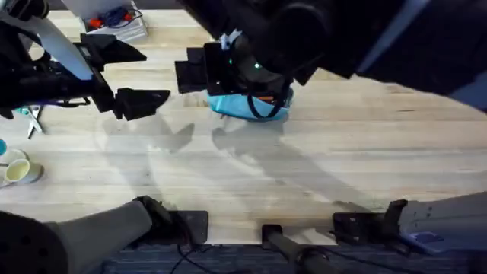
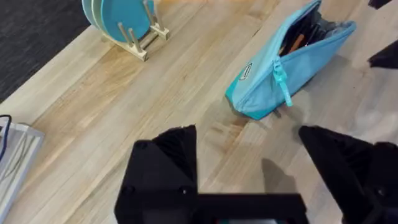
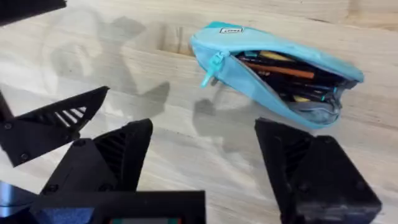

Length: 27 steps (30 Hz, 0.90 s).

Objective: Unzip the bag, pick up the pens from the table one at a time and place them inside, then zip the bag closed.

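Note:
The turquoise bag (image 1: 242, 107) lies on the table (image 1: 319, 160) at the centre back, unzipped along its length. Several pens (image 3: 281, 70) lie inside it, dark ones and an orange one, also seen through the opening in the left wrist view as pens (image 2: 305, 34). Its zipper pull (image 3: 211, 65) hangs at the closed end. My right gripper (image 3: 211, 165) hovers open just beside the bag (image 3: 273, 68), holding nothing. My left gripper (image 1: 133, 74) is open to the left of the bag (image 2: 286, 68), a short way off and above the wood; its fingers (image 2: 168, 162) are empty.
A teal disc on a wooden stand (image 2: 121, 22) is at the table's far edge. Scissors (image 1: 33, 119) and cups (image 1: 19, 171) sit at the left edge, and a white tray with a cable in it is at the back left. The right arm (image 1: 304, 30) looms over the bag.

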Each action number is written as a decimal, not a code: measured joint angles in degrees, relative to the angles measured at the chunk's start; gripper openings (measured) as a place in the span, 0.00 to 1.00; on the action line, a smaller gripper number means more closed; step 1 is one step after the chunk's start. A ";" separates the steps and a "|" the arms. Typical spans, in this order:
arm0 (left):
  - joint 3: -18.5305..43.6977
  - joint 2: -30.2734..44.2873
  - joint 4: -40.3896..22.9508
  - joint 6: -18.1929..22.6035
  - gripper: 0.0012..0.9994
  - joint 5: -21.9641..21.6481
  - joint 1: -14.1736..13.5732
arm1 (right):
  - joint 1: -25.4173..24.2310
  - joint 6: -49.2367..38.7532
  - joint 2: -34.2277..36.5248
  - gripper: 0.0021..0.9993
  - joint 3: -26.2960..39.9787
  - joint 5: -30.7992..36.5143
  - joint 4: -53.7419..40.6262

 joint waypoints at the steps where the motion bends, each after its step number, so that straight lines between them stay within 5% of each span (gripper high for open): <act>1: 0.00 0.01 0.00 0.00 0.99 0.01 0.00 | 0.02 0.00 0.30 1.00 0.00 0.08 0.02; 27: 0.00 0.01 -0.26 0.00 0.99 0.00 0.00 | 0.26 5.81 8.79 1.00 0.00 0.14 0.50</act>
